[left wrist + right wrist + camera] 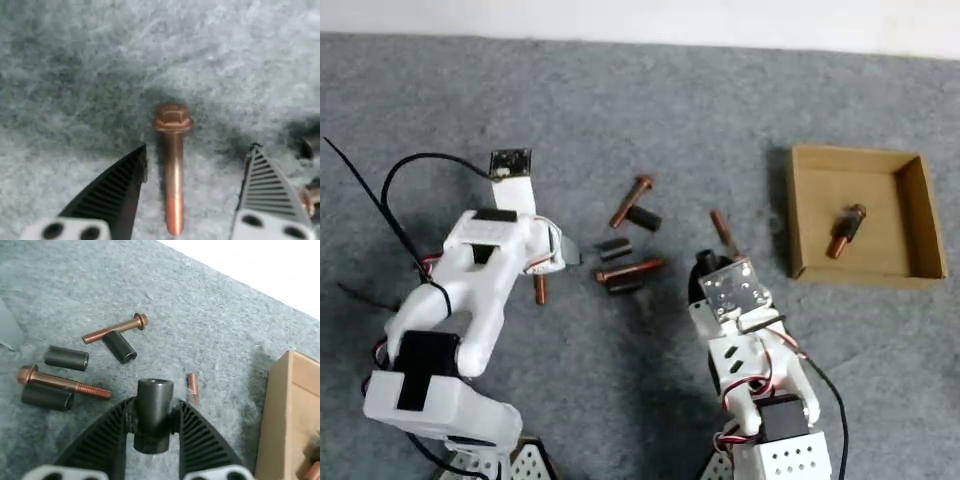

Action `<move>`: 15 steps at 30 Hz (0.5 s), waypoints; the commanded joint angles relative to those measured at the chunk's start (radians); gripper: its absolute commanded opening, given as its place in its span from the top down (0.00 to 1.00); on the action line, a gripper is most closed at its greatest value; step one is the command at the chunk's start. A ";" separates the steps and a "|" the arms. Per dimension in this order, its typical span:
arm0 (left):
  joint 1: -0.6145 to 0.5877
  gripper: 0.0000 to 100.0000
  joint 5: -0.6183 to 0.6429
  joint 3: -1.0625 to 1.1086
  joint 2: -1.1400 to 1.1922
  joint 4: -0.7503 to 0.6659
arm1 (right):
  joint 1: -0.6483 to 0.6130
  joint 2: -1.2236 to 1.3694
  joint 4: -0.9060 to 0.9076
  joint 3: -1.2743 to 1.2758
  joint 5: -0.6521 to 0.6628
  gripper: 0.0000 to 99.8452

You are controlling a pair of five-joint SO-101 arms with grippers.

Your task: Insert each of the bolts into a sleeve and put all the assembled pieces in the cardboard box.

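Left wrist view: left gripper [199, 150] spread wide around copper hex-head bolt [172, 165] on grey carpet [75, 60], looks ready to grab. Right gripper [152, 417] pinches black metal sleeve [154, 392], hole up, likely for bolt. Brown cardboard box [790, 215] far right, done piece [845, 230] inside.

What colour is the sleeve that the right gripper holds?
Black; the sleeve in the right gripper shows best in the right wrist view.
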 commanded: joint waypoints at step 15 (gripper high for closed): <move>-0.015 0.91 0.025 -0.048 0.013 -0.015 | 0.012 -0.005 -0.001 0.119 0.009 1.00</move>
